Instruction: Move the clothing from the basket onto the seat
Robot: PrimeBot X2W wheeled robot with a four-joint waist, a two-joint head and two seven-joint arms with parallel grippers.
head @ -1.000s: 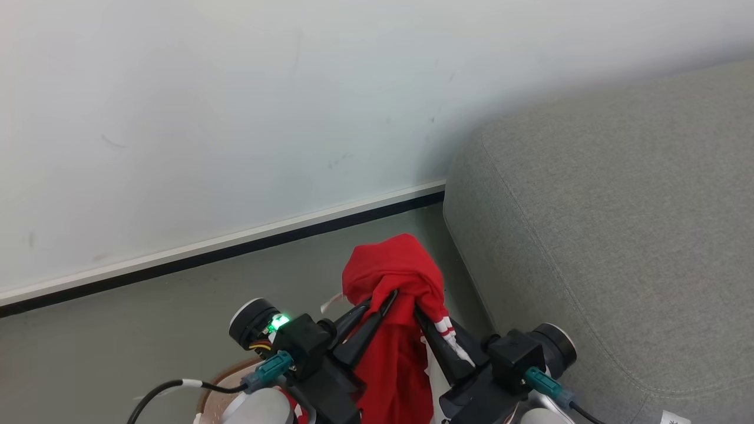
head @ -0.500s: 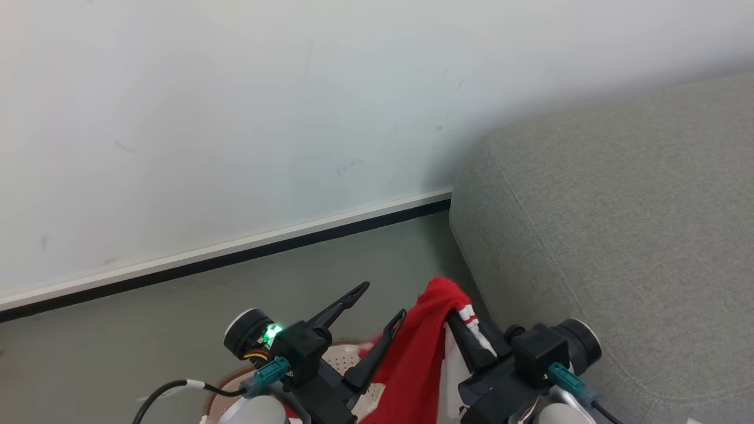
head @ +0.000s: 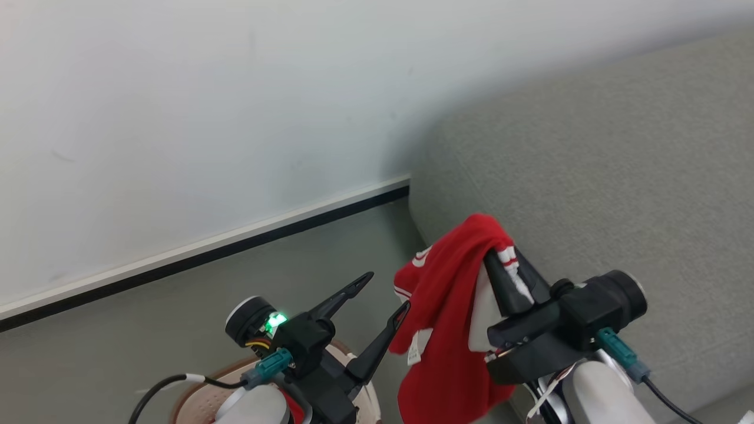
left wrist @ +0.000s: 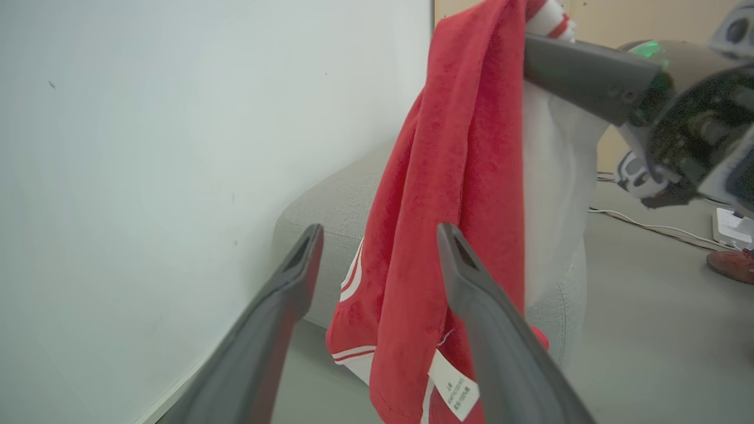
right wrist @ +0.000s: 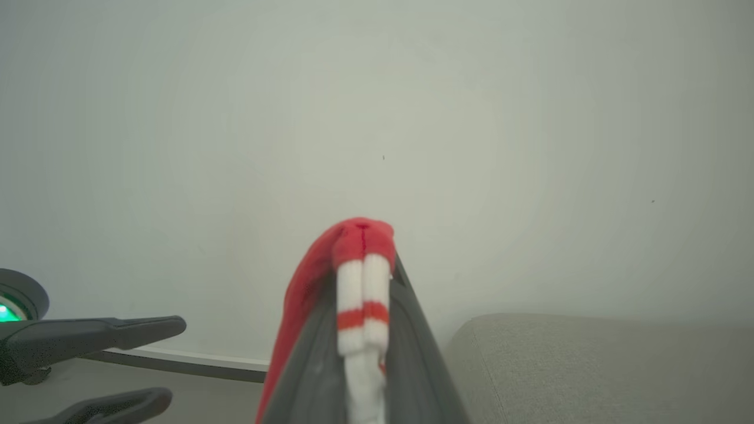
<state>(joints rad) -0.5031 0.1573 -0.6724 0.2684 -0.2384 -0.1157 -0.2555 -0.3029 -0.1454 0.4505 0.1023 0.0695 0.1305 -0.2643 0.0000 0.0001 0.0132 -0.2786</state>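
while the right gripper point(head: 500, 262) pinches the clothing point(head: 447, 294) near the seat point(head: 618, 176), the left gripper point(head: 387, 291) is spread; mid-carry, it next needs lifting over the seat, then release.

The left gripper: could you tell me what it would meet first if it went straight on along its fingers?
Most likely the clothing hanging from the shut right gripper: in the left wrist view it drapes across the line of the open left gripper. The seat lies behind it; depth is unclear.
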